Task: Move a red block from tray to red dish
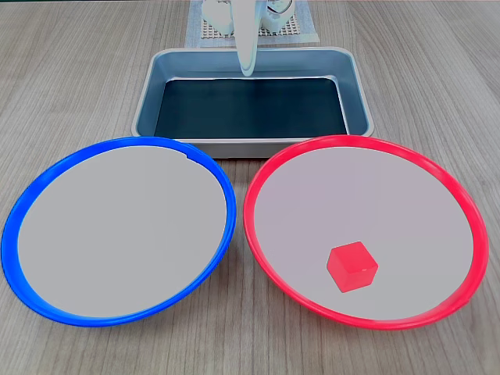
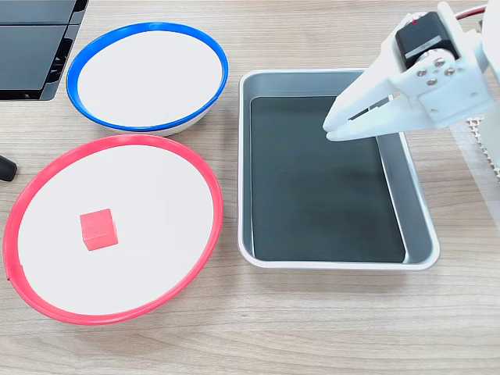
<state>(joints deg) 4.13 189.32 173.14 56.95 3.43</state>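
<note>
red block [image 1: 352,266] flat in red dish [image 1: 258,234] | tray [image 1: 148,86] black-bottomed, behind dishes

The table [image 1: 62,70] looks like pale wood or a wood-grain laminate with fine streaks and a matt finish. The tray [image 2: 419,226] looks like brushed silver-grey metal with a soft sheen on its walls, and its flat bottom is black and dull. The red dish [image 2: 205,176] has a glossy bright red rim like plastic or glazed ware, with a smooth, matt, pale centre; the blue dish [image 1: 223,183] has the same finish in blue. The red block [image 1: 352,266] has smooth, slightly shiny faces. The claw [image 2: 331,130] is smooth white plastic, with small metal screws in the white arm just behind it.
</note>
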